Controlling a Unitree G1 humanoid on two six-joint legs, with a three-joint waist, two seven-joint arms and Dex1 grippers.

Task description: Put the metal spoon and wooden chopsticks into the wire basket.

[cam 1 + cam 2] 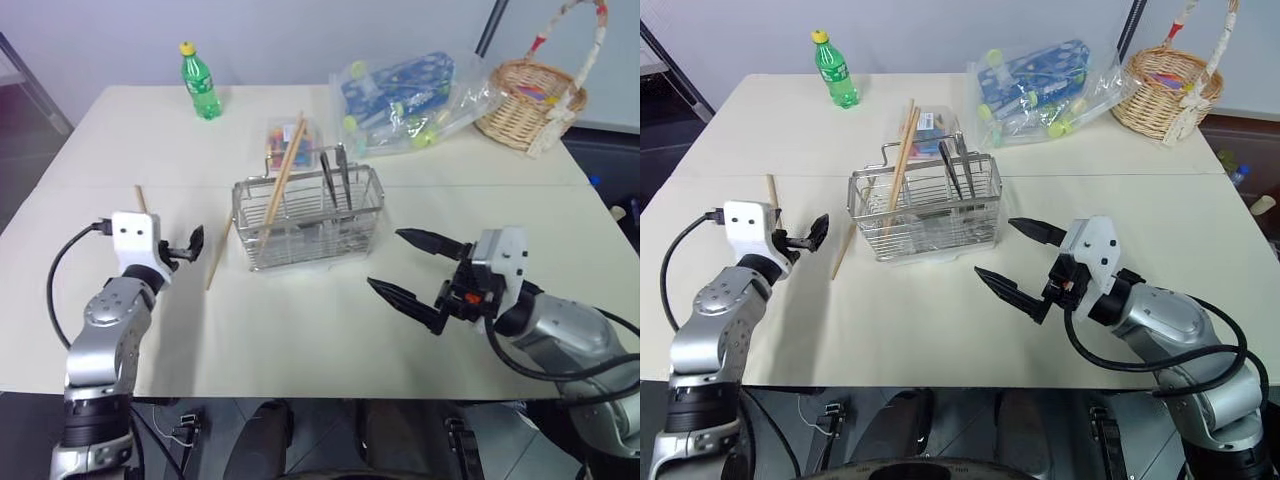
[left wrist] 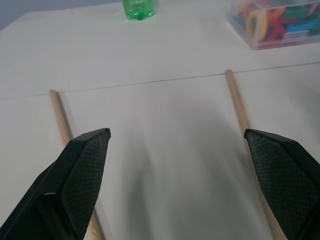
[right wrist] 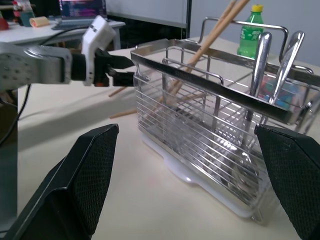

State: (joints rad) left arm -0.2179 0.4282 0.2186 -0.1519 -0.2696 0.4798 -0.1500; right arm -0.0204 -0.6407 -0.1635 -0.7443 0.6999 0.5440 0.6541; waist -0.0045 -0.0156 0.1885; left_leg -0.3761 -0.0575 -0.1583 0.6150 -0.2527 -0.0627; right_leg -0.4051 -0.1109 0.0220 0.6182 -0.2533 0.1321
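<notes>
The wire basket [image 1: 310, 215] stands mid-table. Two wooden chopsticks [image 1: 285, 170] lean in it. Beside them two slim metal handles [image 3: 260, 62] stand upright, and I cannot tell which is the metal spoon. One more chopstick [image 1: 218, 255] lies on the table just left of the basket, and another [image 1: 140, 198] lies further left. My left gripper [image 1: 192, 247] hovers open and empty between these two chopsticks [image 2: 240, 110]. To the right of the basket and nearer the front, my right gripper [image 1: 384, 258] is wide open and empty, pointing at the basket.
A green bottle [image 1: 200, 80] stands at the back left. A clear box of coloured pieces [image 1: 290, 140] sits right behind the wire basket. A plastic bag with a blue pack [image 1: 405, 95] and a wicker basket [image 1: 530, 100] are at the back right.
</notes>
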